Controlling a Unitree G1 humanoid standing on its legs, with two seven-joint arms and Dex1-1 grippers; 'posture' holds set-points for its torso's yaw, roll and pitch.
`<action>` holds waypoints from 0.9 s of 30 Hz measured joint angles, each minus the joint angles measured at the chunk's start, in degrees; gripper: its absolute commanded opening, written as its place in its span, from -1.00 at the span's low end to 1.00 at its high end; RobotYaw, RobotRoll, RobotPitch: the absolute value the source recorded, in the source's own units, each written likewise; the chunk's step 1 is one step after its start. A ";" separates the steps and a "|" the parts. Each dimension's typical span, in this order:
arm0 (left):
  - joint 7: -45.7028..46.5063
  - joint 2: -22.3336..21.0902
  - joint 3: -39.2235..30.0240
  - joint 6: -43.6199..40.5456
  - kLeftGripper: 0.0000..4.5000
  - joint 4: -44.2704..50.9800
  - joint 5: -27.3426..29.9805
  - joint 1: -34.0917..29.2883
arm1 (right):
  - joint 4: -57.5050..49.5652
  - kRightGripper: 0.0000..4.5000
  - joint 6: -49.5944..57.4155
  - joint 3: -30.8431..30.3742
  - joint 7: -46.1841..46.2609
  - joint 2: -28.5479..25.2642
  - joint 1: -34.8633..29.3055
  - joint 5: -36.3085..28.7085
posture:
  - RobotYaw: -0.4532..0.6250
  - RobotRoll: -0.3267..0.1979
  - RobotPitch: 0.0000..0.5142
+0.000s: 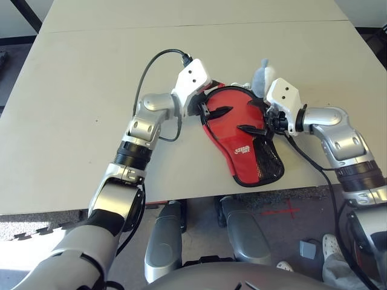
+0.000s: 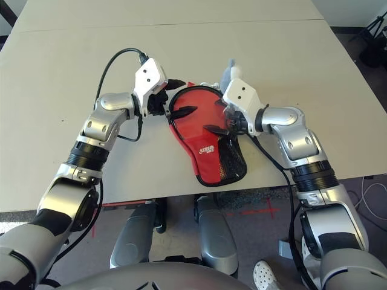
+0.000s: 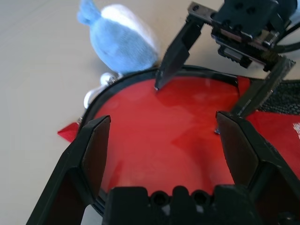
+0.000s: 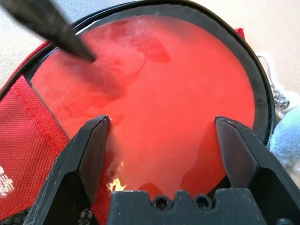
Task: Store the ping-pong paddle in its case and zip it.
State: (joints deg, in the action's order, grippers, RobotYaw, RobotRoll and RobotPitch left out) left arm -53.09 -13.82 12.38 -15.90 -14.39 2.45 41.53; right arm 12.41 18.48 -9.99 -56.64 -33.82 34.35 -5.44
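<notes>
Two black-fingered grippers face each other across a red case near the front edge of a pale table. The left gripper [image 1: 213, 112], fingers spread wide apart and holding nothing, sits at about 9 o'clock of the case's round end, its tips over the red surface. The right gripper [image 1: 254, 124], also spread wide and empty, sits at about 3 o'clock of that round end, pointing back toward the left one. One of its fingertips [image 3: 161, 80] comes down at the black rim of the red disc, though contact cannot be confirmed.

Between the two sets of fingers lies the ping-pong paddle [image 4: 159, 93], seen as a smooth, glossy red round face ringed in black. It rests within the round head of the case [image 1: 245, 154]. Its handle is hidden.

The case lies flat, its narrow end with the black mesh pocket [image 1: 268, 160] and the small white logo [image 1: 242, 149] pointing to 5 o'clock, toward the table's front edge.

Beyond the case at 12 o'clock, just beside its rim, sits a soft pale blue-and-white lump [image 3: 123, 40], with small silvery metal pieces [image 3: 101, 86] next to it.

The table [image 1: 78, 90] spreads out light beige all around.
</notes>
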 measured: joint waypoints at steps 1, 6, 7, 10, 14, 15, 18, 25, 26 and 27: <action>0.60 0.05 0.52 -0.32 1.00 -0.01 -0.34 -0.43 | 0.49 1.00 0.09 -0.03 -0.16 0.00 0.40 -0.05 | -0.19 0.25 0.19; 3.28 0.12 2.81 -0.60 1.00 -1.65 -2.11 -1.98 | 2.12 1.00 2.22 0.34 -1.25 -0.05 2.30 -0.83 | -0.21 0.25 0.14; 3.52 0.18 2.97 -0.37 1.00 -1.69 -2.18 -1.96 | 2.54 1.00 2.73 0.68 -1.59 -0.22 2.63 -1.16 | -0.21 0.25 0.13; 3.87 0.20 3.57 0.24 1.00 -1.91 -2.21 -1.96 | 3.38 1.00 4.40 0.94 -2.51 -0.62 4.02 -1.88 | -0.22 0.25 0.10; 3.86 0.47 4.09 0.45 1.00 -1.80 -2.10 -1.94 | 7.07 1.00 6.26 2.37 -0.76 -0.91 8.58 -2.13 | -0.22 0.25 0.09; 3.86 0.64 4.15 0.44 1.00 -1.76 -2.09 -1.91 | 8.05 1.00 6.16 2.92 -0.08 -0.69 10.19 -2.16 | -0.22 0.25 0.08; 3.87 1.18 4.42 0.40 1.00 -1.61 -2.07 -1.92 | 10.95 1.00 4.89 4.99 2.81 -0.16 14.64 -2.12 | -0.21 0.25 0.08; 4.56 1.68 4.99 0.16 1.00 -1.12 -1.94 -2.16 | 17.29 1.00 0.21 7.02 6.65 2.13 20.32 -2.20 | -0.21 0.25 0.07; 4.71 1.68 4.99 0.09 1.00 -1.04 -1.94 -2.18 | 18.01 1.00 -0.38 7.15 7.19 2.26 20.67 -2.19 | -0.21 0.25 0.07; 4.84 1.66 4.98 0.01 1.00 -0.96 -1.94 -2.24 | 19.42 1.00 -1.33 7.45 8.06 2.44 21.40 -2.15 | -0.21 0.25 0.07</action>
State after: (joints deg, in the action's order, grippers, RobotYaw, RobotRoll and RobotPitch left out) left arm -48.25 -12.16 17.36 -15.89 -15.34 0.52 39.30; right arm 31.84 17.15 -2.54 -48.57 -31.37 55.76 -7.60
